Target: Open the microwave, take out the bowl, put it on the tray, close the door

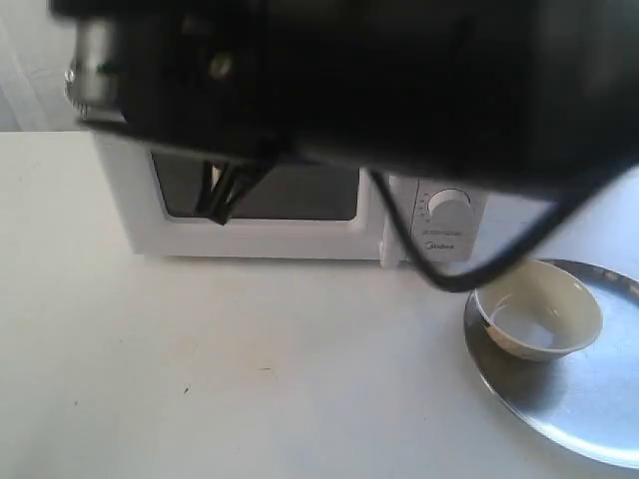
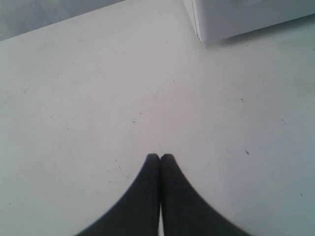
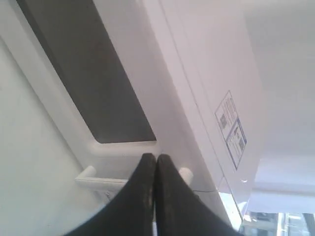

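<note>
**Nothing held; both pairs pressed together**

Nearest you, on the white tabletop, the small cream-white ceramic bowl stands upright inside the large round shiny silver metal tray, just right of the boxy white microwave. Your left fingers are pressed together and empty, over bare tabletop near a microwave corner. Farther back, the white door with its dark window lies flush. Your right fingers are also pressed together and empty, with their tips well away from the white bar handle. They do not touch it.
</note>
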### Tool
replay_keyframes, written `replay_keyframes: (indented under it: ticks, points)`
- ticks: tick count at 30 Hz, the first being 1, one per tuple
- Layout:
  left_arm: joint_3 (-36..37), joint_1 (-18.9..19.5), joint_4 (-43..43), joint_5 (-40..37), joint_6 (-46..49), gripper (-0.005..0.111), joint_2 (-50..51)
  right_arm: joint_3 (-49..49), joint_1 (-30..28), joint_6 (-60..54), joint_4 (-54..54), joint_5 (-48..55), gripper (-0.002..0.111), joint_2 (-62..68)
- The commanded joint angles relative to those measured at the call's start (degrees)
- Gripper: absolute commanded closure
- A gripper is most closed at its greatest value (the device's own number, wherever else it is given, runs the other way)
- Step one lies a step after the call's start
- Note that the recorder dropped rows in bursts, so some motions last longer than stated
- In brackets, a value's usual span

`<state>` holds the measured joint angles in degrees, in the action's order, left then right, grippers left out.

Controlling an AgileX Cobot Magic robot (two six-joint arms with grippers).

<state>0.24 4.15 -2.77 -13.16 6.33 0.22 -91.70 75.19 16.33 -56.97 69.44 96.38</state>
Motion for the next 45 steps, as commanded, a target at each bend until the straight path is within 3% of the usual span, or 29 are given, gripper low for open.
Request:
replay_keyframes:
  ticks: [1,12,17,19,21,25,28,31,34,40,45]
  points:
    - [-0.2,-0.2,0.2,-0.1,-0.1,0.107,-0.2,0.4,1.4,0.8,1.7,0.5,0.108,-7.7]
    - [-0.2,-0.2,0.2,-0.1,-0.1,0.107,-0.2,0.4,0.8,0.8,1.3,0.5,0.108,-12.0]
    - [-0.2,-0.2,0.2,-0.1,-0.1,0.107,-0.2,4.1,-3.1,3.0,19.1,0.5,0.108,-16.1]
    - [-0.2,-0.2,0.2,-0.1,-0.1,0.107,-0.2,8.9,-6.2,3.5,31.0,-2.0,0.108,-19.8]
    - [-0.2,-0.2,0.2,-0.1,-0.1,0.107,-0.2,16.2,-10.1,3.5,42.6,-12.8,0.108,-24.2]
    - [-0.2,-0.2,0.2,-0.1,-0.1,0.107,-0.2,35.4,-16.0,3.5,59.2,-45.4,0.108,-35.7]
    - [-0.2,-0.2,0.2,-0.1,-0.1,0.107,-0.2,50.4,-20.6,3.5,61.9,-65.1,0.108,-44.5]
    - [-0.2,-0.2,0.2,-0.1,-0.1,0.107,-0.2,64.6,-28.3,3.4,61.3,-76.2,0.108,-53.9]
    - [-0.2,-0.2,0.2,-0.1,-0.1,0.107,-0.2,75.7,-38.8,3.4,61.3,-78.9,0.108,-64.5]
    - [-0.2,-0.2,0.2,-0.1,-0.1,0.107,-0.2,88.8,-56.4,3.4,61.4,-78.9,0.108,-84.5]
    - [-0.2,-0.2,0.2,-0.1,-0.1,0.107,-0.2,91.7,-58.7,3.4,60.7,-77.1,0.108,-93.8]
